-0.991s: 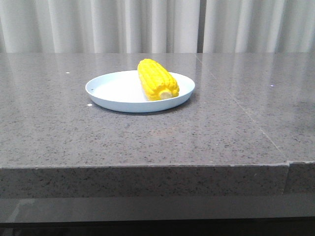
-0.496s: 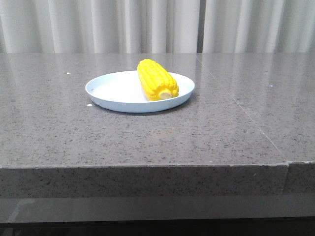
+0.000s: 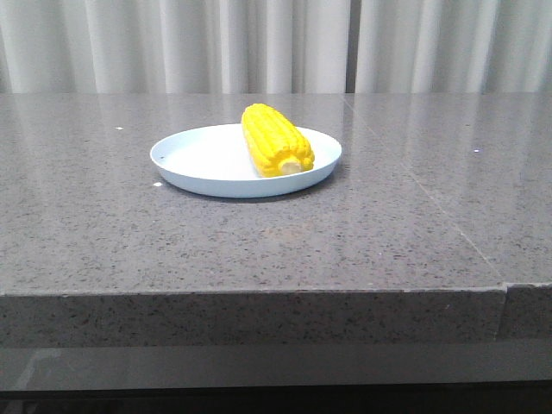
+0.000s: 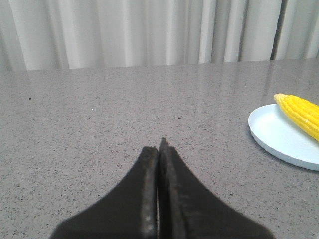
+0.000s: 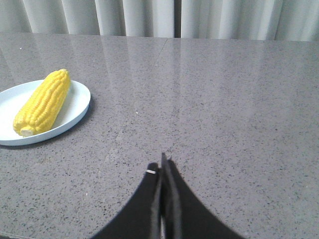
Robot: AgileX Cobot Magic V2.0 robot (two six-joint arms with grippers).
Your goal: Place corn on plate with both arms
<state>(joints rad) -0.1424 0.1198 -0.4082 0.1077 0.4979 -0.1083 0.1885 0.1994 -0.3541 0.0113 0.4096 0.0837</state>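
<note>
One corn [image 3: 276, 140] cob lies on the plate [image 3: 207, 159], right of the plate's centre, its pale cut end toward the near rim and its tapered tip toward the far side. It rests wholly inside the rim, nothing overhanging. The plate sits on the grey speckled desk [image 3: 259, 250], toward the far half, with pale curtains [image 3: 259, 43] behind.

Neither arm shows in the front view. The left tool [image 4: 158, 149] is clenched, fingers pressed together on nothing, high over bare desk with the plate off to its right. The right tool [image 5: 161, 172] is likewise clenched and empty, with the plate off to its left. Both stand well apart from the corn.

Judgement: placement appears complete; what remains is to leave it undisturbed. Good practice would be to keep both tools clear of the plate rim, since the rounded cob could roll if the plate is nudged, and to confirm the cob is settled before closing the task.
</note>
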